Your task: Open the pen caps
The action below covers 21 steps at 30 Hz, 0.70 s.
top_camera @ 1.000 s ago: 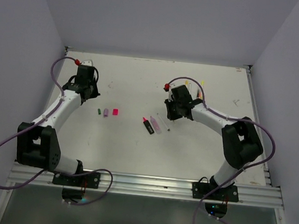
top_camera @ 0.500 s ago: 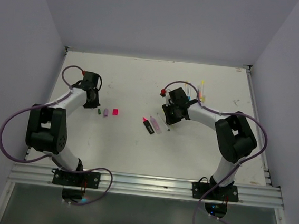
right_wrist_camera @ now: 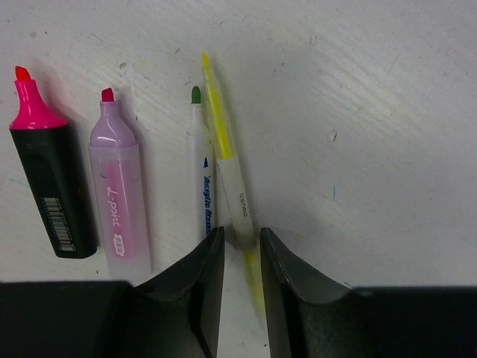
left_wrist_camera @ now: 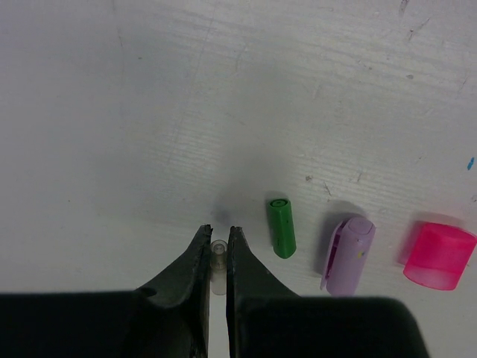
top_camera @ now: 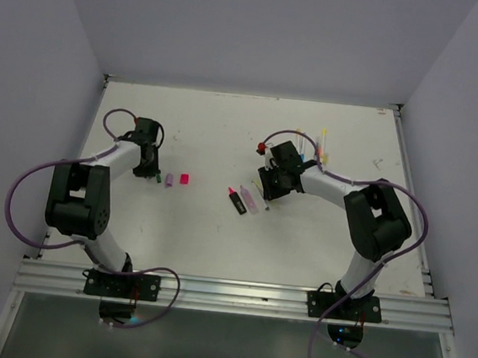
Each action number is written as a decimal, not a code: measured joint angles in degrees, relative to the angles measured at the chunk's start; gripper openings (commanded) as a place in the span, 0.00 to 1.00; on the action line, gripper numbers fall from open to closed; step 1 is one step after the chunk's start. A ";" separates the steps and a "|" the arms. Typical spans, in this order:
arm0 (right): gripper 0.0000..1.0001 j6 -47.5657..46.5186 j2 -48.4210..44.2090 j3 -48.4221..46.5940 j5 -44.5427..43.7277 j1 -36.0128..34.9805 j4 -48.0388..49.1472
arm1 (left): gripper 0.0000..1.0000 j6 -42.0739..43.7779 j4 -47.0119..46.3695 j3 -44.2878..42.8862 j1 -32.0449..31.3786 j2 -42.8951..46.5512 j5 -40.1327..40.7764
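Your left pincer [left_wrist_camera: 218,233] is closed on the pale cap [left_wrist_camera: 218,259], a tiny, clear, smooth plastic tube pinched at the very fingertips just above the worktop [left_wrist_camera: 223,89]. Held so near the tips, it could squirt out sideways or roll away once it lands. Just beside it lie the green cap [left_wrist_camera: 281,227], a slim cylinder, then the lilac cap [left_wrist_camera: 348,253], fatter and flattened, then the pink cap [left_wrist_camera: 440,256], blocky and translucent. A careless drop could nudge the green one.

Your right pincer [right_wrist_camera: 242,237] stands slightly parted astride the yellow pen [right_wrist_camera: 223,142], seemingly not squeezing it. That thin, round barrel lies touching the green-tipped white pen [right_wrist_camera: 201,171]. If you lift off crookedly, a finger may drag it, rolling both. The lilac highlighter [right_wrist_camera: 119,201] and the black-and-pink highlighter [right_wrist_camera: 52,186] lie uncapped, so their wet tips could smear the scuffed white surface.
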<state>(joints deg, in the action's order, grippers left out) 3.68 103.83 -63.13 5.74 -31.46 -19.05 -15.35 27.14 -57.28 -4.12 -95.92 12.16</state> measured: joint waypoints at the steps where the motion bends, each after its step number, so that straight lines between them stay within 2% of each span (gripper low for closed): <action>1: 0.33 0.26 -0.31 0.39 0.02 0.00 0.42 | 0.09 0.02 -0.13 0.00 0.00 -0.04 -0.07; 5: 0.43 1.53 -3.19 3.15 -0.02 0.00 2.49 | 0.12 0.04 -0.85 0.00 0.04 -0.98 -1.18; 10: 0.49 3.13 -7.58 5.40 -1.36 0.00 4.46 | 0.21 0.09 -0.96 0.00 0.04 -1.73 -2.75; 14: 0.60 4.44 -11.10 6.49 -3.48 0.04 5.44 | 0.26 0.09 -0.98 0.00 0.09 -1.75 -3.04; 21: 0.69 6.40 -16.22 6.93 -8.31 0.07 6.38 | 0.32 0.09 -0.98 0.00 0.22 -1.68 -3.17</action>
<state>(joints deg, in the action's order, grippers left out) 10.09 87.61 -56.21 -2.57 -31.40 -12.67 -15.27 26.15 -57.28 -3.90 -97.60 8.99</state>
